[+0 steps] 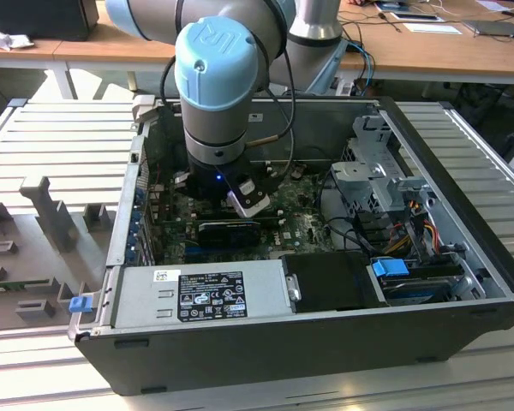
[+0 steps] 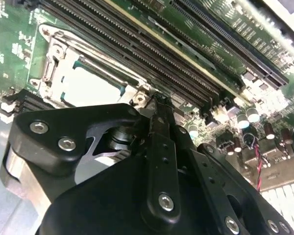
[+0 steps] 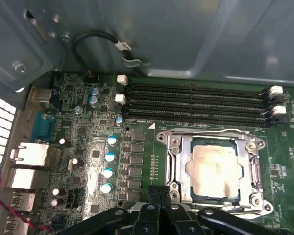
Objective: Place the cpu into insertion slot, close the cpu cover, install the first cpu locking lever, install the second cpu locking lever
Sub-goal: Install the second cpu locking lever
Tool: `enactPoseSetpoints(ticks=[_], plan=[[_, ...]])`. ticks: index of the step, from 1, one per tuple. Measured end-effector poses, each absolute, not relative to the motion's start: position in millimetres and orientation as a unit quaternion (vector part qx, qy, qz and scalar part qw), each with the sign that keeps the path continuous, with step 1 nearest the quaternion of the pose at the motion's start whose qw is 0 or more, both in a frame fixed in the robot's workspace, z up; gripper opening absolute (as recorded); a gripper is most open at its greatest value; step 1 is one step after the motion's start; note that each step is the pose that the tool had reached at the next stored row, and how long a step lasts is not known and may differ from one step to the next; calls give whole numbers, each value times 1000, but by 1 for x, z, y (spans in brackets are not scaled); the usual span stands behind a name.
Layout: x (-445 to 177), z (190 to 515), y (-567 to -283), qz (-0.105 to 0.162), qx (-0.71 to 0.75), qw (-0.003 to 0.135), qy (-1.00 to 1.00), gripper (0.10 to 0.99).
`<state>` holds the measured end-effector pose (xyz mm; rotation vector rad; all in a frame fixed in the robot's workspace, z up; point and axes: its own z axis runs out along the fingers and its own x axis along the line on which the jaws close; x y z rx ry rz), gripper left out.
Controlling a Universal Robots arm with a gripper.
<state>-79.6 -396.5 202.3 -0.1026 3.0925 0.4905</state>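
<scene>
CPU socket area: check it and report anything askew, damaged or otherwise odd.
The cpu sits square in the socket with the cpu cover lying flat around it. Its pale metal top carries a blotchy, yellowish smear, which looks like residue rather than damage. The gripper sits at the socket's edge. Nothing looks bent or crooked.

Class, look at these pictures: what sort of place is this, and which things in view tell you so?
Probably a robotics lab or workshop bench: a robot arm reaches into an open desktop computer case on a slatted metal worktable, with wooden desks behind. Inside, the cpu sits in its socket under the closed cpu cover.
</scene>
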Motion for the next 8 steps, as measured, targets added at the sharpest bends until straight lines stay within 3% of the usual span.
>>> enactPoseSetpoints(ticks=[8], plan=[[-80, 217, -396, 157, -33, 4, 987, 106]])
